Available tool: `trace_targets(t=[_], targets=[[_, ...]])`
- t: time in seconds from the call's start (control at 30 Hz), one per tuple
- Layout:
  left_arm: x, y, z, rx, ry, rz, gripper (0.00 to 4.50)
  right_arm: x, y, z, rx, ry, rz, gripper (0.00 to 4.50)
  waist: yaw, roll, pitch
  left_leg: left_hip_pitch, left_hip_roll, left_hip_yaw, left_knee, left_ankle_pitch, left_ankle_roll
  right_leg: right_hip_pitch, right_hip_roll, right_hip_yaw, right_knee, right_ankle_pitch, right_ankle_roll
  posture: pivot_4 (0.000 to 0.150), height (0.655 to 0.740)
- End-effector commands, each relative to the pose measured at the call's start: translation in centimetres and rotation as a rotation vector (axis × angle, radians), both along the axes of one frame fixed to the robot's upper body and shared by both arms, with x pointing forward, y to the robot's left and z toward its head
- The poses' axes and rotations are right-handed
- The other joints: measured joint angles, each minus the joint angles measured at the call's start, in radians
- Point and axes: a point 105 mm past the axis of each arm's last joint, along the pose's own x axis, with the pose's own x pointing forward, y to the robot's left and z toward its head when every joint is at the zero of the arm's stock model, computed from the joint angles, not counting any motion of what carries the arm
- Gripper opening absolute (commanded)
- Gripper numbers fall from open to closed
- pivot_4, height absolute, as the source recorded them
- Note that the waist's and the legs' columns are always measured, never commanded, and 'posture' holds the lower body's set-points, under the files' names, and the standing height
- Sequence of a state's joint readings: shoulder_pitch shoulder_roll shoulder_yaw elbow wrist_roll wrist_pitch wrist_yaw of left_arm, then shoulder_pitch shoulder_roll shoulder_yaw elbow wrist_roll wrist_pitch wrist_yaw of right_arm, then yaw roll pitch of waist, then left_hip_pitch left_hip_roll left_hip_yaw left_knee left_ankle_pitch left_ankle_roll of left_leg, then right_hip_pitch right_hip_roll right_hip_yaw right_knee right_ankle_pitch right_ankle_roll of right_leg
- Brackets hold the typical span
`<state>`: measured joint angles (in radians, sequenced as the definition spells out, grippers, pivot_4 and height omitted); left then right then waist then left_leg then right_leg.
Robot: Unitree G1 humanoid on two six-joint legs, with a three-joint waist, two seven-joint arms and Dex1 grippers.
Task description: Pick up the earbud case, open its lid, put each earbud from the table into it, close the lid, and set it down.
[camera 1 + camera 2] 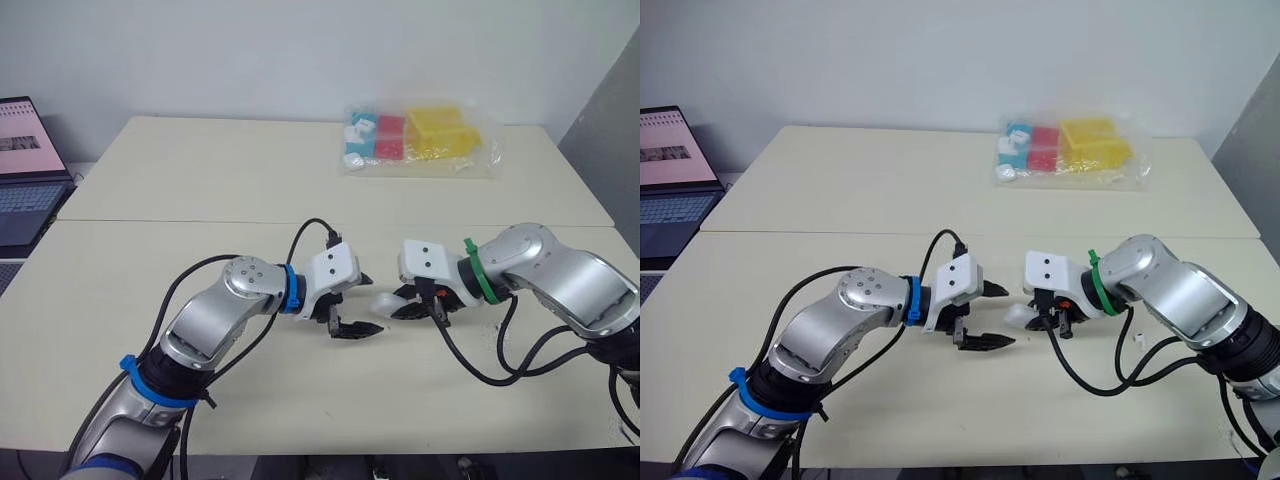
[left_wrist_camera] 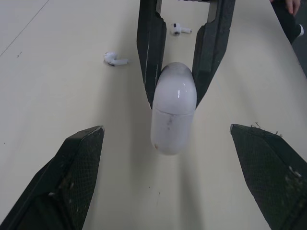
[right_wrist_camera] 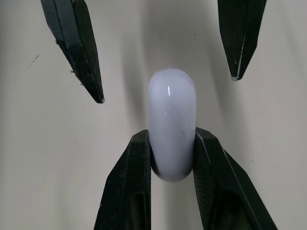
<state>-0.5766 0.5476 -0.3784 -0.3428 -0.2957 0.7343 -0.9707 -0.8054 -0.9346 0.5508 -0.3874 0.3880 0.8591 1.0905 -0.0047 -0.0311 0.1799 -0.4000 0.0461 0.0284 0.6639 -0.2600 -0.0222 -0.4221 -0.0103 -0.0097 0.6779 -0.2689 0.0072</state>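
The white earbud case (image 1: 385,303) is pinched by its lid end in my right gripper (image 1: 408,306), which is shut on it just above the table. In the right wrist view the case (image 3: 171,120) sticks out from between the fingers (image 3: 132,187). My left gripper (image 1: 370,303) faces it from the left, open, with its fingertips (image 2: 72,177) either side of the case's free end and not touching it. Two white earbuds (image 2: 115,59) (image 2: 180,29) lie on the table beyond the case, under my right arm; one earbud (image 1: 1140,342) shows beside the cables.
A clear plastic bag of coloured blocks (image 1: 415,138) lies at the back right of the table (image 1: 200,170). An open laptop (image 1: 25,170) stands off the table's left edge. Black cables (image 1: 480,370) hang from both wrists over the tabletop.
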Motion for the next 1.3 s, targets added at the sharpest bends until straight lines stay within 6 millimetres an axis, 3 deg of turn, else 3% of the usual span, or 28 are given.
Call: trace_targets(t=[0.03, 0.23, 0.27, 0.37, 0.53, 0.67, 0.97, 1.23, 1.3], targets=[[0.0, -0.5, 0.4, 0.001, -0.029, -0.015, 4.37, 0.2, 0.3, 1.4, 0.022, -0.054, 0.014, 0.76, 0.0, 0.0, 0.0, 0.0, 0.0, 0.0, 0.0, 0.0, 0.0, 0.0, 0.0, 0.0, 0.0, 0.0, 0.0, 0.15, 0.7378], [0.0, -0.5, 0.0, 0.026, -0.033, -0.027, 4.37, 0.1, 0.5, 1.4, 0.031, -0.052, 0.018, 0.76, 0.0, 0.0, 0.0, 0.0, 0.0, 0.0, 0.0, 0.0, 0.0, 0.0, 0.0, 0.0, 0.0, 0.0, -0.001, 0.15, 0.7378], [0.0, -0.5, 0.0, 0.025, -0.031, -0.027, 4.19, 0.1, 0.6, 1.4, 0.037, -0.049, 0.016, 0.76, 0.0, 0.0, 0.0, 0.0, 0.0, 0.0, 0.0, 0.0, 0.0, 0.0, 0.0, 0.0, 0.001, 0.0, -0.001, 0.15, 0.7378], [0.1, -0.6, 0.1, 0.016, -0.035, -0.024, 3.52, 0.0, 0.8, 1.4, 0.04, -0.048, 0.019, 0.76, 0.0, 0.0, 0.0, 0.0, 0.0, 0.0, 0.0, 0.0, 0.0, 0.0, 0.0, 0.0, 0.001, 0.0, -0.001, 0.15, 0.7378], [0.0, -0.9, 0.3, -0.001, -0.026, -0.023, 1.78, -0.1, 1.0, 1.4, 0.049, -0.039, 0.017, 0.76, 0.0, 0.0, 0.0, 0.0, 0.0, 0.0, 0.0, 0.0, 0.0, 0.0, 0.0, 0.0, 0.001, 0.001, -0.001, 0.15, 0.7378], [-0.1, -0.9, 0.2, -0.002, -0.025, -0.023, 0.79, -0.1, 0.9, 1.3, 0.041, -0.045, 0.02, 0.76, 0.0, 0.0, 0.0, 0.0, 0.0, 0.0, 0.0, 0.0, 0.0, 0.0, 0.0, 0.0, 0.001, 0.001, -0.001, 0.15, 0.7378], [-0.3, -0.8, -0.2, 0.004, -0.017, -0.019, 0.79, -0.7, 0.8, 1.3, 0.037, -0.027, 0.055, 0.76, 0.0, 0.0, 0.0, 0.0, 0.0, 0.0, 0.001, 0.0, 0.0, 0.0, 0.0, 0.0, 0.001, 0.002, -0.003, 0.15, 0.7378], [-0.2, -0.5, -0.6, 0.013, -0.009, -0.013, 0.79, -0.3, -0.5, 1.1, -0.018, -0.072, 0.052, 3.58, 0.0, 0.0, 0.0, 0.001, 0.0, 0.0, 0.001, 0.0, 0.0, 0.0, 0.0, 0.0, 0.001, 0.003, -0.005, 0.15, 0.7378], [-0.3, -0.4, -0.9, 0.013, 0.002, -0.01, 0.79, -0.2, -1.3, 1.3, -0.043, -0.086, 0.047, 3.94, 0.0, 0.0, 0.0, 0.001, 0.0, 0.0, 0.001, 0.0, 0.0, 0.0, 0.0, 0.0, 0.002, 0.003, -0.005, 0.15, 0.7378]])
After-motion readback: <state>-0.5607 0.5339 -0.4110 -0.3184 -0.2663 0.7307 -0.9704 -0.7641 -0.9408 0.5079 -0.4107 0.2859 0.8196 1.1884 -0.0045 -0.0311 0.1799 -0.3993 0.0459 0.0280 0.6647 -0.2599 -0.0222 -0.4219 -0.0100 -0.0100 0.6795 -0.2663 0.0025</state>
